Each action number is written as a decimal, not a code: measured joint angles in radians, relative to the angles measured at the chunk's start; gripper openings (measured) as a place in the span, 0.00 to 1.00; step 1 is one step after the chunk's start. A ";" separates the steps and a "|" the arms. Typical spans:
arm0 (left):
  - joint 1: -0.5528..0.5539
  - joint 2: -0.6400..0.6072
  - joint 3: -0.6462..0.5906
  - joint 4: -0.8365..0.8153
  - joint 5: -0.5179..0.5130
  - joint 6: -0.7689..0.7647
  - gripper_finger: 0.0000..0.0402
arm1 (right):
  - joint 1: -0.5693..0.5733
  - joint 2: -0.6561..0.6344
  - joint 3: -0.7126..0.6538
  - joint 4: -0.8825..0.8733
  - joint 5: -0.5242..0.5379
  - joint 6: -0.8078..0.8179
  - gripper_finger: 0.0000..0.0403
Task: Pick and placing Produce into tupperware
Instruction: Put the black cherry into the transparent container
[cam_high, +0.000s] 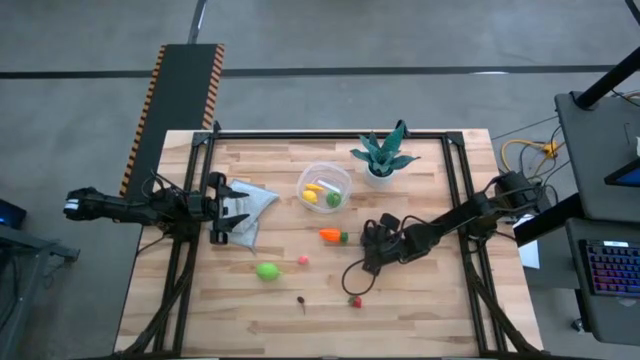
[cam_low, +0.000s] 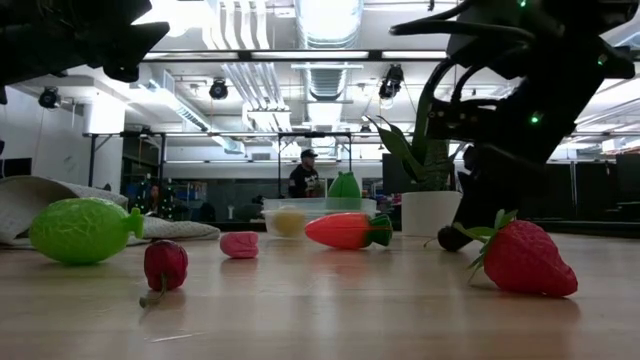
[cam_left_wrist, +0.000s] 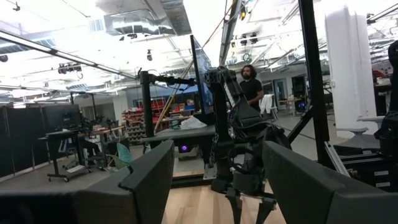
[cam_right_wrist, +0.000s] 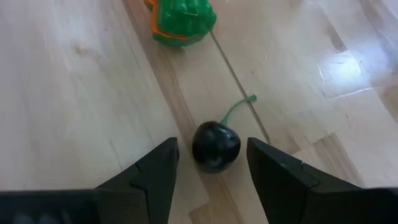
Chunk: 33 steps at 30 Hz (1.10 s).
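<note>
R gripper (cam_right_wrist: 208, 171) spread, dark cherry (cam_right_wrist: 216, 147) between its fingers, not pinched. Risk: round cherry rolls out if closing off-centre. L gripper (cam_left_wrist: 214, 180) spread, empty.

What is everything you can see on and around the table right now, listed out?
tupperware: one, clear, table's far middle, holding yellow and green pieces
carrot: one, orange, table centre
lime: one, green, near-left of centre
pink bit: one, right of the lime
strawberry: one, red, near edge
dark red bit: one, left of the strawberry
dark cherry: one, between the right gripper's fingers
potted plant: one, teal, far right
cloth: one, pale, left
left gripper: open, over the cloth
right gripper: open, around the cherry
</note>
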 joint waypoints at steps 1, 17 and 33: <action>0.000 0.000 0.000 0.000 0.000 0.000 0.57 | -0.003 -0.001 0.000 0.002 -0.001 0.000 0.46; 0.000 0.000 -0.001 0.000 0.000 0.000 0.57 | -0.026 0.001 0.000 0.006 -0.006 -0.001 0.43; 0.000 0.000 -0.001 0.000 -0.001 0.000 0.57 | -0.027 -0.004 0.002 -0.004 -0.006 0.007 0.22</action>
